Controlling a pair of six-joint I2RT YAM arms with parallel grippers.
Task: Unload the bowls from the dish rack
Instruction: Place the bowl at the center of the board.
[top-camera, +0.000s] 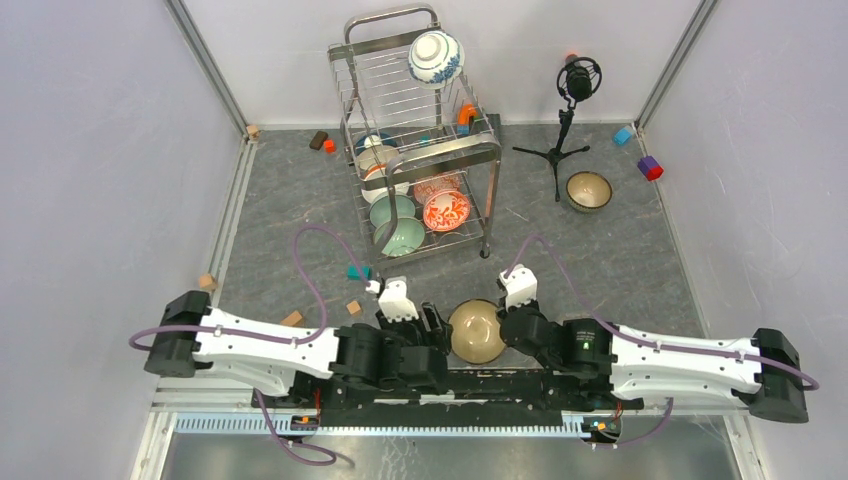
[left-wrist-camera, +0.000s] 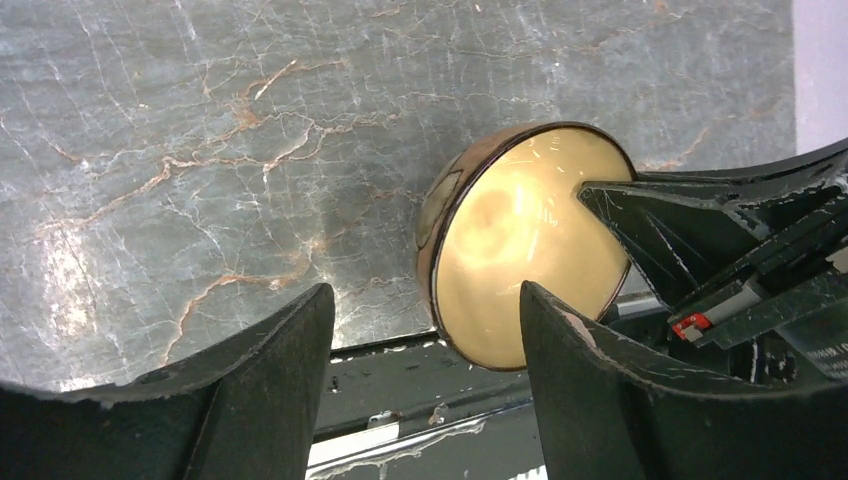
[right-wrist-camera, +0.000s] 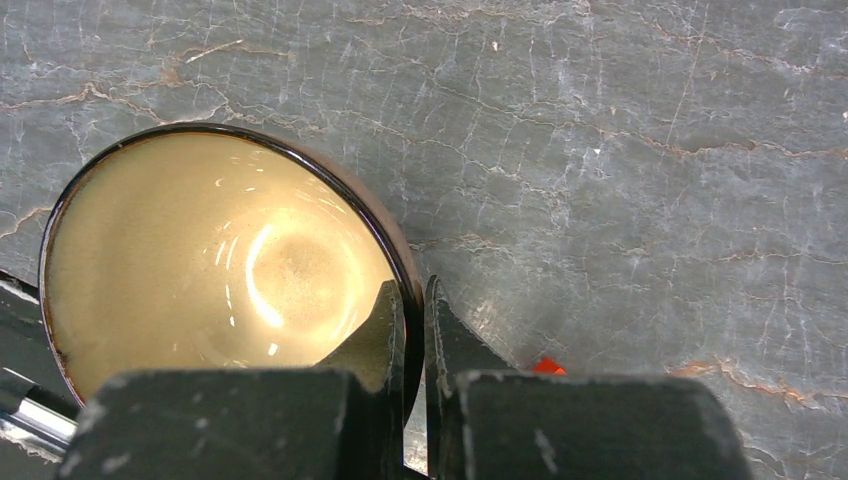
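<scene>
Bowls sit in the dish rack at the far middle of the tabletop. A blue-and-white bowl leans on its upper tier. On the lower tier stand pale green bowls at the near left and red-and-white floral bowls just right of them, with a white-and-brown bowl behind.

A tan bowl is well apart from the rack, at the near edge between the two arms. The right end effector is clenched on its rim: one of its fingers lies inside the glossy cream interior and the other presses the outer wall. In the left wrist view the bowl appears tilted, its brown side showing; whether it touches the tabletop I cannot tell.

The left end effector is released, its jaws spread wide with nothing between them, just left of the tan bowl.

Another brown bowl rests upright on the tabletop to the right of the rack, near a black microphone tripod. Small coloured blocks lie scattered around the edges.
</scene>
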